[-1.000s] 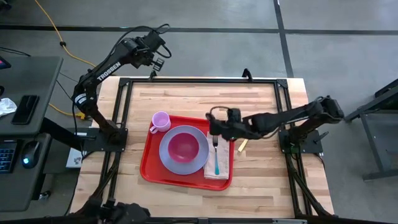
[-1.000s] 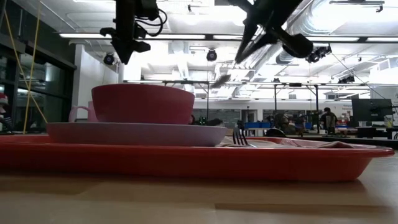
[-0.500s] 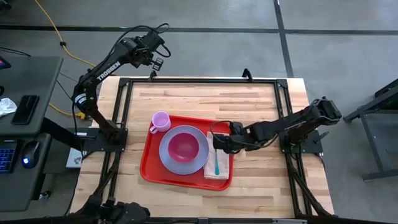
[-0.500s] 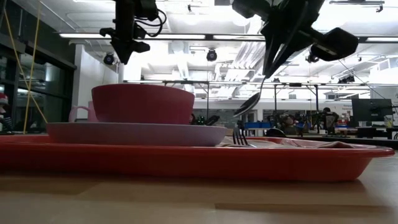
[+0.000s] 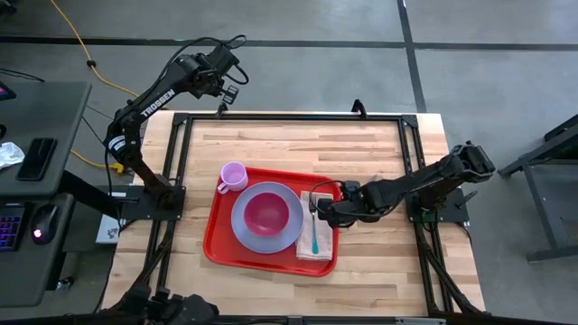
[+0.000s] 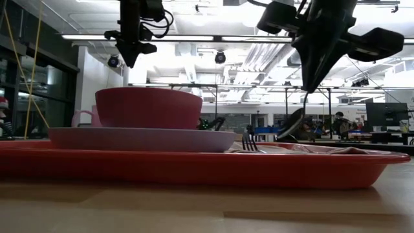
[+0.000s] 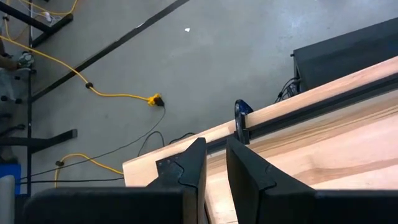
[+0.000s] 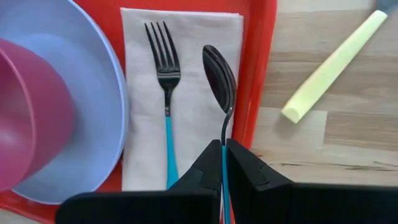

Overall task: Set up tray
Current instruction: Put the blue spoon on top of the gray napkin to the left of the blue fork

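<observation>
Now the right gripper [image 5: 327, 213], pinching a spoon [image 8: 219, 71] by its handle, has come down from above the tray [image 5: 219, 246] to just over the napkin [image 8: 187, 37] at the tray's right end, beside the fork [image 8: 163, 59]. You may judge the spoon close to placement. Its long axis runs parallel to the fork, bowl toward the tray's far edge. The tray sits mid-table, long axis left-right. The left gripper [image 5: 225, 90] waits beyond the table's far left corner, fingers slightly apart, empty.
</observation>
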